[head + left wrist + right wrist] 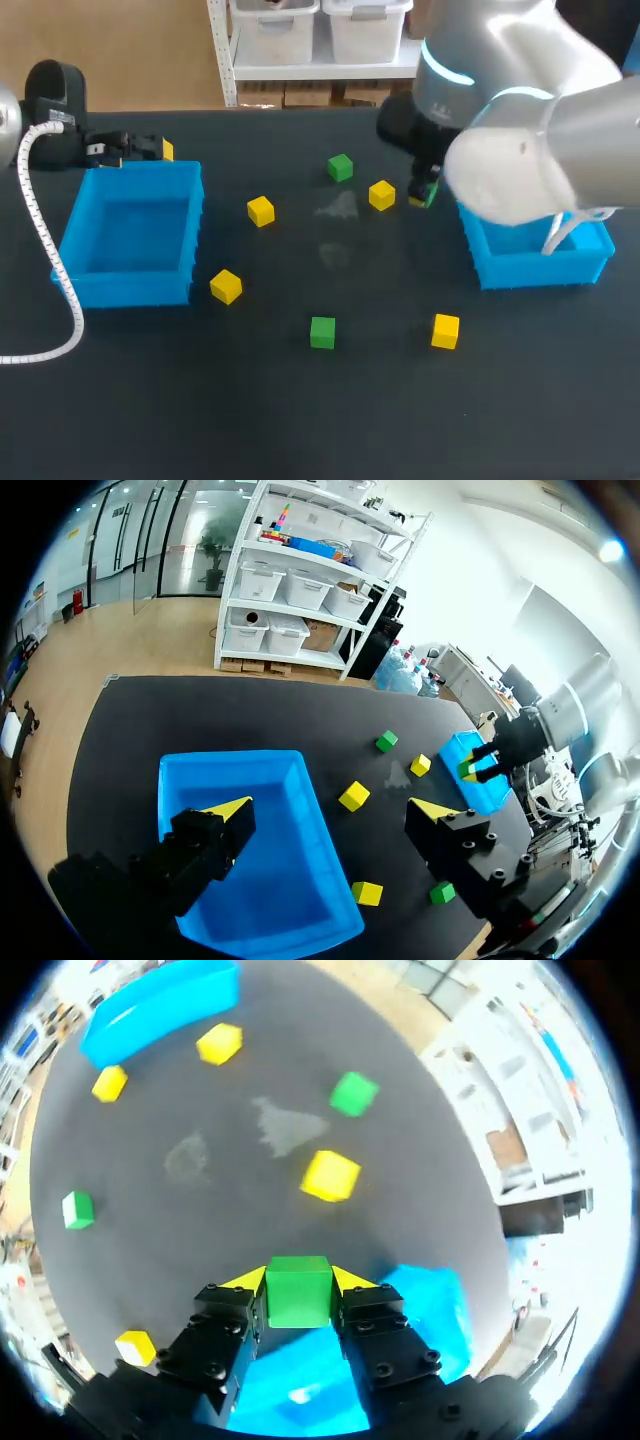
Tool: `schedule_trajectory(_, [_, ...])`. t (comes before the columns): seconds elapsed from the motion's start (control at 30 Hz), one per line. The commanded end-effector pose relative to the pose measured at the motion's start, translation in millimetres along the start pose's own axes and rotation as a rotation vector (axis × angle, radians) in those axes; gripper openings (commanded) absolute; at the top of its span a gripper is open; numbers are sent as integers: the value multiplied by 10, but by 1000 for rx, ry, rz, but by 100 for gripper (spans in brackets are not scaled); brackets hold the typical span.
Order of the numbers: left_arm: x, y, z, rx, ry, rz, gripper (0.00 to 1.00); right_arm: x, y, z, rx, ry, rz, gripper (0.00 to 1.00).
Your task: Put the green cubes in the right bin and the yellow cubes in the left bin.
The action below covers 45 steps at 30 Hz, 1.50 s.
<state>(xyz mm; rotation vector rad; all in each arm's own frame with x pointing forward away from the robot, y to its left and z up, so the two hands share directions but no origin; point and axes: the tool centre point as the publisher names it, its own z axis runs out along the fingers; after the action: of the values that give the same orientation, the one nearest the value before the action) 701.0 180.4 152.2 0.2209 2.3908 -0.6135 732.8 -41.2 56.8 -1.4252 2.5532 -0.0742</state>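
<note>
Dark worktop (300,430) carries four yellow cubes (261,211) and two loose green cubes (322,332). Right tool (299,1278) pinches a third green cube (298,1300), faces square to its fingers (228,1308), at the right bin's (530,270) ten o'clock corner; left tool (332,810) hangs spread at the left bin's (130,290) twelve o'clock.
</note>
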Motion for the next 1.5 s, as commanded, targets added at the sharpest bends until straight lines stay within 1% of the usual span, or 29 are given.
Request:
schedule_trajectory(0.03, [13,28,-1,12,-6,3,100,190,-179,-209,43,-37,68,0])
schedule_trajectory(0.23, [13,28,-1,12,-6,3,100,392,-474,-302,81,-43,200,0])
schedule_trajectory(0.47, [13,28,-1,12,-6,3,100,727,-707,-228,111,-4,353,0])
schedule_trajectory(0.67, [13,28,-1,12,-6,3,100,1031,-775,-50,95,44,461,0])
schedule_trajectory(0.8, [13,28,-1,12,-6,3,100,1118,-753,57,75,57,472,0])
schedule_trajectory(0.83, [13,28,-1,12,-6,3,100,1122,-748,63,74,57,471,7])
schedule_trajectory(0.87, [13,28,-1,12,-6,3,100,1122,-745,64,74,56,469,25])
schedule_trajectory(0.9, [13,28,-1,12,-6,3,100,1122,-740,64,74,55,469,47])
schedule_trajectory(0.93, [13,28,-1,12,-6,3,100,1118,-731,59,72,54,461,99])
schedule_trajectory(1.13, [13,28,-1,12,-6,3,100,1047,-742,-28,88,54,425,100])
schedule_trajectory(1.27, [13,28,-1,12,-6,3,100,922,-703,-150,91,40,370,100])
schedule_trajectory(1.43, [13,28,-1,12,-6,3,100,686,-526,-312,76,19,250,100])
schedule_trajectory(1.5, [13,28,-1,12,-6,3,100,577,-398,-376,56,5,176,100])
